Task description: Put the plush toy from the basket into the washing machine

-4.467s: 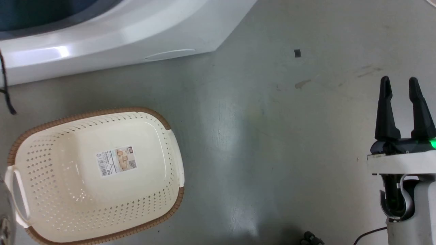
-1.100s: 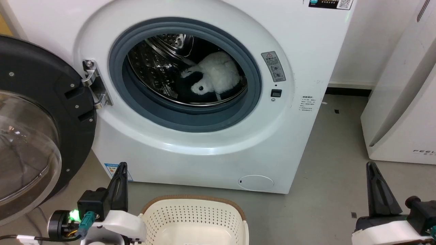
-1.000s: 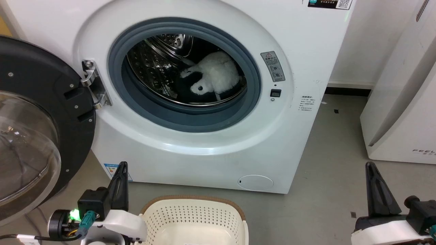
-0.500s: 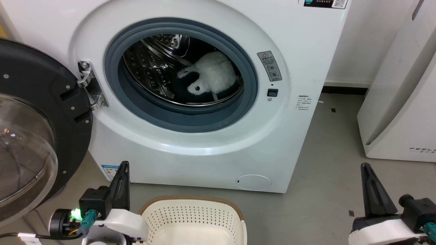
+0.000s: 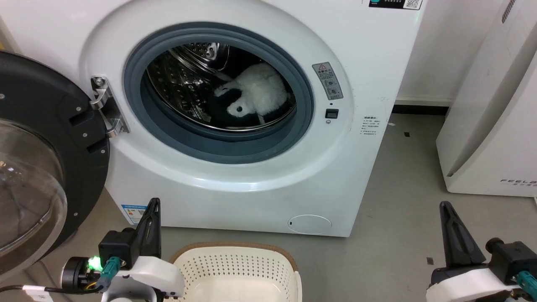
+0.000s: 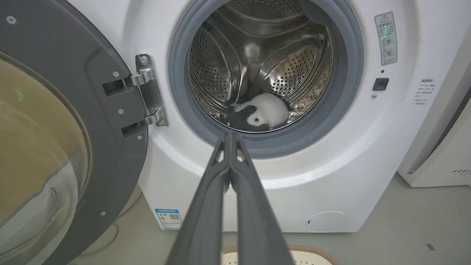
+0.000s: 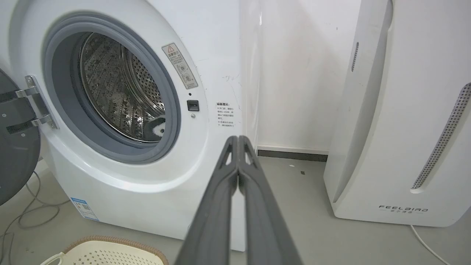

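The plush toy [image 5: 256, 93], fluffy white with black patches, lies inside the steel drum of the washing machine [image 5: 235, 184]; the left wrist view shows the plush toy [image 6: 262, 115] low in the drum, and the right wrist view catches a bit of the plush toy [image 7: 158, 128] past the gasket. The cream basket [image 5: 235, 268] stands on the floor before the washer, with nothing visible in the part I see. My left gripper [image 5: 154, 202] is shut beside the basket's left rim, and its closed fingertips [image 6: 231, 137] point at the port. My right gripper [image 5: 444, 205] is shut at lower right.
The black-rimmed glass door [image 5: 37, 159] hangs wide open at left. A white FEELBIRD appliance [image 5: 491, 126] stands right of the washer, with grey floor [image 5: 398, 201] between them. Cables [image 7: 25, 209] lie on the floor by the washer's left corner.
The head camera rose from the floor and basket to face the washer, then kept drifting slightly. The toy lies still in the drum and both grippers hold their places.
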Motion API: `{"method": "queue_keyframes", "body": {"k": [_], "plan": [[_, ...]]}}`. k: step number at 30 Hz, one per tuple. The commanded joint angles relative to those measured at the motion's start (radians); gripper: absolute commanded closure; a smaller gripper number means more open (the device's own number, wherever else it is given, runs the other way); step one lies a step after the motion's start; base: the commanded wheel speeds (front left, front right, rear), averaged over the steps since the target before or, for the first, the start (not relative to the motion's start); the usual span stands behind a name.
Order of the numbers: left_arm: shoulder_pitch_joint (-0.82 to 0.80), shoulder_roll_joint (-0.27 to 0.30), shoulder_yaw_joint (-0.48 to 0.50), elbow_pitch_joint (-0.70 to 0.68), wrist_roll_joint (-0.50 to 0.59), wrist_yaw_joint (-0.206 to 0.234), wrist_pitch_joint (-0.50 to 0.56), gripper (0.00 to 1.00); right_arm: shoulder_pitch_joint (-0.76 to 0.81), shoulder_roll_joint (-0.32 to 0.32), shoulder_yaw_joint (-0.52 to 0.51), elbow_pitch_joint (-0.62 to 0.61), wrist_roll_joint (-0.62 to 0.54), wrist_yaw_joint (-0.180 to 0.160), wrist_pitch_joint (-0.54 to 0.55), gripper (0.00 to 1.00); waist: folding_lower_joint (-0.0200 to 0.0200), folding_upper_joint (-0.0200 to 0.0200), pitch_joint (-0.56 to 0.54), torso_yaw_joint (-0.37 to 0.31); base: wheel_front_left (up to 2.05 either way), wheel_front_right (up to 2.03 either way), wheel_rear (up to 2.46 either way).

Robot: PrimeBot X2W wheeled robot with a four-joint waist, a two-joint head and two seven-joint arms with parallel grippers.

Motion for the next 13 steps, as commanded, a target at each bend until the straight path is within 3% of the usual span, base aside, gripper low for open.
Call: {"method": "queue_keyframes", "body": {"k": [1,13], "plan": [[0.017,-0.002,0.0,-0.01,0.011,0.006,0.007,1.0,-0.006,0.0,0.003,-0.005,-0.007,0.0,0.007,1.0,0.0,0.0,0.0,-0.001,0.0,0.0,0.0],[0.027,-0.006,-0.003,-0.036,0.015,0.011,0.033,1.0,-0.009,0.0,0.013,-0.009,-0.02,0.0,0.034,1.0,0.0,0.0,0.001,-0.012,0.0,0.0,0.0]]}}
